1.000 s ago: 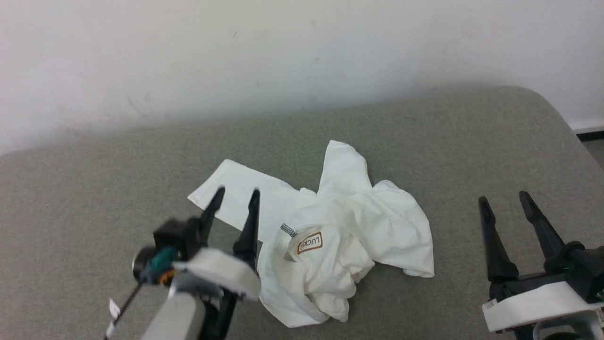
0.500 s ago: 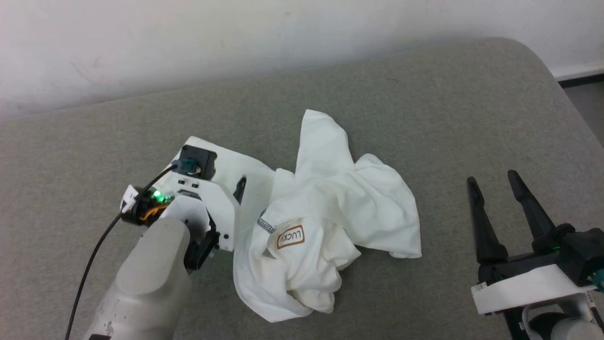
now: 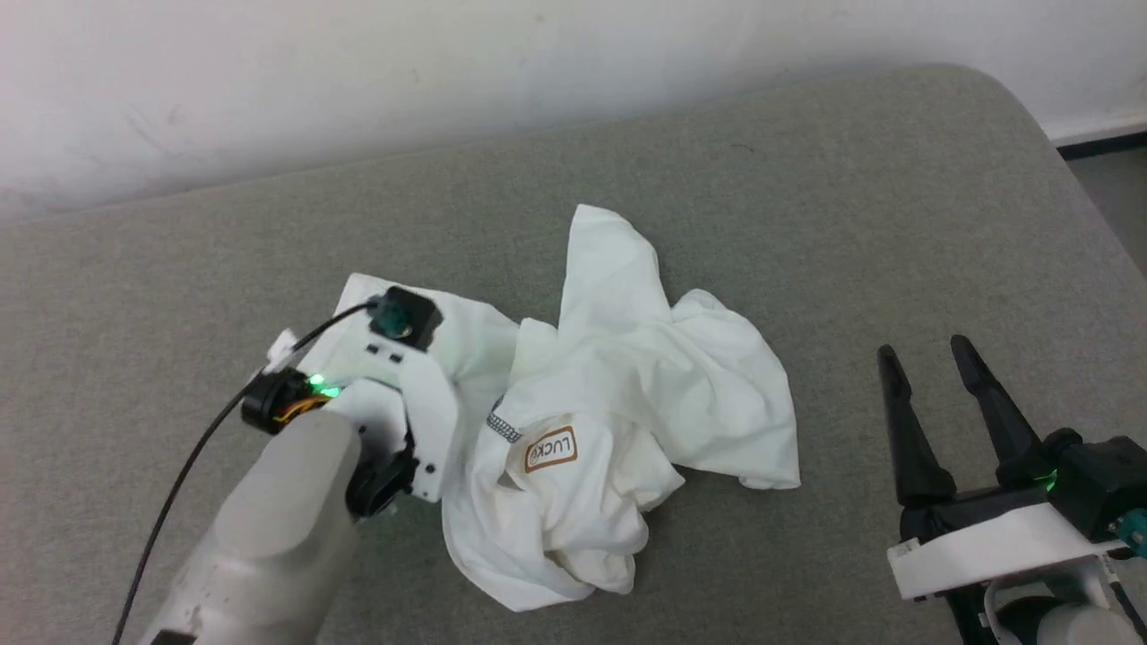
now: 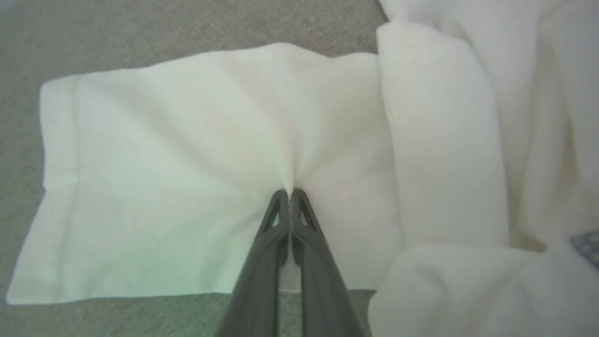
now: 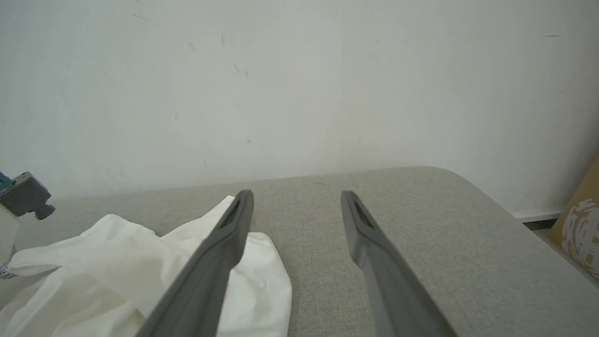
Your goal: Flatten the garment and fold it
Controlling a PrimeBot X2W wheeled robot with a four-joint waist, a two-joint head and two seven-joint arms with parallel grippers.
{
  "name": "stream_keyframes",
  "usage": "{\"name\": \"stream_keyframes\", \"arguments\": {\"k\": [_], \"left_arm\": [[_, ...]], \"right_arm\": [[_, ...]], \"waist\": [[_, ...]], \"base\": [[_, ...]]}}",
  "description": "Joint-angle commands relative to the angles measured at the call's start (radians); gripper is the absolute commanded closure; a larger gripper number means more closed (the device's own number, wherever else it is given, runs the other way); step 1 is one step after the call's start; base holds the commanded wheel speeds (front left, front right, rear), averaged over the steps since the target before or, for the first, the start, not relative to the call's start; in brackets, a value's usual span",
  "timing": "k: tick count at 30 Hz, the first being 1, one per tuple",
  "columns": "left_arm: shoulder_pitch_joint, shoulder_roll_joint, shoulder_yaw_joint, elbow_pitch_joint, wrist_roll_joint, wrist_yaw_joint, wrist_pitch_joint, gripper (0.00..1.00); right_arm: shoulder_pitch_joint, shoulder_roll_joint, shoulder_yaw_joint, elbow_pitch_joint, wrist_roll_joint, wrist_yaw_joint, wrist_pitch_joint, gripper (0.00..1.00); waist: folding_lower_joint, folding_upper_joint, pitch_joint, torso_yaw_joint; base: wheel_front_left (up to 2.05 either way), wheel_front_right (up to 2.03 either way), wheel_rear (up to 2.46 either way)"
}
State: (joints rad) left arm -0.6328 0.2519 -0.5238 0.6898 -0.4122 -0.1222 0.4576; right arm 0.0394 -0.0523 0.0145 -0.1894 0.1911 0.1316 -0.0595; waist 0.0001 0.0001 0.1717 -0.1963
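Garment: a large white thin-fabric shirt [image 3: 645, 394], crumpled in a heap at the centre of the grey fabric-covered surface [image 3: 806, 224], with one flat flap reaching out at the heap's left
Just changed: a second ago the left gripper [image 4: 291, 192] hung above that flap with its fingers wide; now the arm has dropped onto it and the fingers have closed
Left fingers: pressed together on a small pinch of the flap, creases fanning out from the tips in the left wrist view
Right fingers: the right gripper [image 3: 924, 349] sits at lower right of the head view, fingers wide, holding nothing, well apart from the shirt, as before
Camera: the head view has tilted down, so the heap's shift in frame is no move of the shirt
Meaning for the task: the first grasp looks made; flattening has not begun, and an outward pull seems the likely next move
Writing: the brown-outlined neck label [image 3: 549, 450] reads "LUCK", lying askew; a grey-and-white patterned strip [image 3: 504, 428] sits just beside it, with no text I can read
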Motion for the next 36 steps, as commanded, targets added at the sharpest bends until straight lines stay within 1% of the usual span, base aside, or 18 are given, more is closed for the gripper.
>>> {"name": "stream_keyframes", "arguments": {"k": [1,2,4,8,11,13,15,17,19,21,24,26,28,29,30,31,33,36], "left_arm": [[0.054,0.036,0.014,-0.027,0.000,0.016,-0.046,1.00],[0.054,0.036,0.014,-0.027,0.000,0.016,-0.046,1.00],[0.069,0.062,0.060,-0.103,-0.015,0.052,-0.104,1.00],[0.145,0.156,0.167,-0.308,-0.039,0.147,-0.156,1.00],[0.266,0.229,0.255,-0.490,-0.058,0.239,-0.145,1.00],[0.374,0.273,0.325,-0.605,-0.072,0.314,-0.132,1.00],[0.495,0.296,0.401,-0.701,-0.096,0.388,-0.121,1.00],[0.616,0.313,0.479,-0.766,-0.111,0.456,-0.121,1.00],[0.727,0.324,0.559,-0.803,-0.124,0.508,-0.132,1.00],[0.823,0.328,0.631,-0.814,-0.142,0.542,-0.144,1.00],[0.928,0.307,0.699,-0.815,-0.174,0.563,-0.161,1.00],[0.963,0.282,0.709,-0.790,-0.198,0.552,-0.177,1.00],[0.974,0.247,0.699,-0.756,-0.227,0.522,-0.198,1.00],[0.967,0.230,0.694,-0.745,-0.238,0.509,-0.217,0.88],[0.957,0.213,0.686,-0.735,-0.245,0.494,-0.239,0.04],[0.947,0.199,0.675,-0.730,-0.248,0.479,-0.262,0.00],[0.921,0.176,0.658,-0.727,-0.244,0.449,-0.323,0.00],[0.881,0.159,0.628,-0.740,-0.201,0.410,-0.442,0.00]], "right_arm": [[-0.009,0.002,-0.004,0.007,0.002,-0.001,-0.008,0.00],[-0.009,0.002,-0.004,0.007,0.002,-0.001,-0.008,0.00],[0.001,0.002,-0.013,0.012,-0.001,-0.001,-0.006,0.00],[0.022,0.002,-0.023,0.013,-0.006,-0.001,0.002,0.00],[0.037,0.002,-0.026,0.010,-0.007,-0.001,0.007,0.00],[0.045,0.002,-0.026,0.006,-0.008,-0.001,0.011,0.00],[0.052,0.002,-0.029,0.001,-0.007,-0.001,0.013,0.00],[0.059,0.002,-0.031,-0.005,-0.008,-0.001,0.015,0.00],[0.067,0.002,-0.035,-0.010,-0.008,-0.001,0.019,0.00],[0.076,0.002,-0.040,-0.016,-0.010,-0.001,0.024,0.00],[0.087,0.002,-0.046,-0.023,-0.014,-0.001,0.032,0.00],[0.091,0.002,-0.046,-0.027,-0.016,-0.001,0.038,0.00],[0.092,0.002,-0.043,-0.030,-0.019,-0.001,0.045,0.00],[0.092,0.002,-0.042,-0.032,-0.020,-0.001,0.047,0.00],[0.091,0.002,-0.041,-0.035,-0.021,-0.001,0.050,0.00],[0.091,0.002,-0.040,-0.036,-0.022,-0.001,0.053,0.00],[0.093,0.002,-0.037,-0.041,-0.024,-0.001,0.058,0.00],[0.095,0.002,-0.035,-0.047,-0.026,-0.001,0.063,0.00]], "waist": [[-0.0001,-0.0001,-0.022,0.019],[-0.0001,-0.0001,-0.022,0.019],[-0.0001,-0.0001,-0.037,0.034],[-0.0001,-0.0001,-0.067,0.067],[-0.0001,-0.0001,-0.084,0.086],[-0.0001,-0.0001,-0.091,0.096],[-0.0001,-0.0001,-0.096,0.104],[-0.0001,-0.0001,-0.099,0.111],[-0.0001,-0.0001,-0.103,0.119],[-0.0001,-0.0001,-0.108,0.127],[-0.0001,-0.0001,-0.116,0.137],[-0.0001,-0.0001,-0.119,0.140],[-0.0001,-0.0001,-0.123,0.140],[-0.0001,-0.0001,-0.125,0.140],[-0.0001,-0.0001,-0.127,0.140],[-0.0001,-0.0001,-0.131,0.140],[-0.0001,-0.0001,-0.136,0.139],[-0.0001,-0.0001,-0.144,0.139]], "base": [[0.00,0.00,0.00],[0.00,0.00,0.00],[0.00,0.00,0.00],[0.00,0.00,0.00],[0.00,0.00,0.00],[0.00,0.00,0.00],[0.00,0.00,0.00],[0.00,0.00,0.00],[0.00,0.00,0.00],[0.00,0.00,0.00],[0.00,0.00,0.00],[0.00,0.00,0.00],[0.00,0.00,0.00],[0.00,0.00,0.00],[0.00,0.00,0.00],[0.00,0.00,0.00],[0.00,0.00,0.00],[0.00,0.00,0.00]]}}
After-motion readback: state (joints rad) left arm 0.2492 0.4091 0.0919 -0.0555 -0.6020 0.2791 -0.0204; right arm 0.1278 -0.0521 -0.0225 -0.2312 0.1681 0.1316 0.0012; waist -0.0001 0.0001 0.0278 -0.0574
